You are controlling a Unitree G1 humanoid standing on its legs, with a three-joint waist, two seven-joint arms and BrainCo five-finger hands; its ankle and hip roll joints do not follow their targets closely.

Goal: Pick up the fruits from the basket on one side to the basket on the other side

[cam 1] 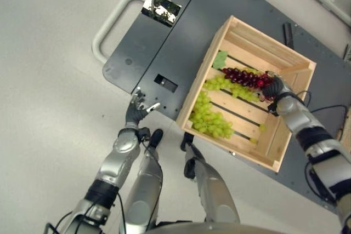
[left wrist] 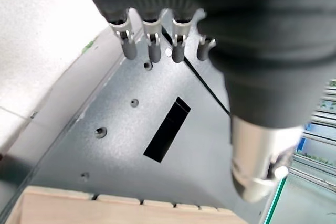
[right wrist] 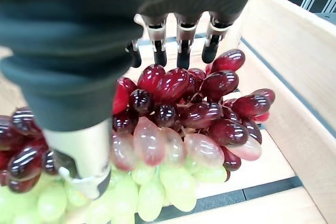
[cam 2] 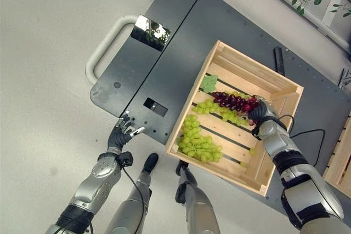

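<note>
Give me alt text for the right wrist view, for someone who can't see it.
The robot's right hand reaches down over a bunch of red grapes in a wooden crate, its straight fingers just above the fruit and its thumb beside the bunch. Green grapes lie under the red ones on the crate's slatted floor.

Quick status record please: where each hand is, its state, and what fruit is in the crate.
right hand: inside the wooden crate, over the end of the red grapes; fingers straight above the bunch, not closed on it
left hand: fingers straight, holding nothing, at the near edge of the dark platform
red grapes: lying across the crate slats, resting on green grapes
green grapes, upper bunch: beside and beneath the red bunch
green grapes, lower bunch: near the crate's front wall
leaf: on the slats by the red bunch
</note>
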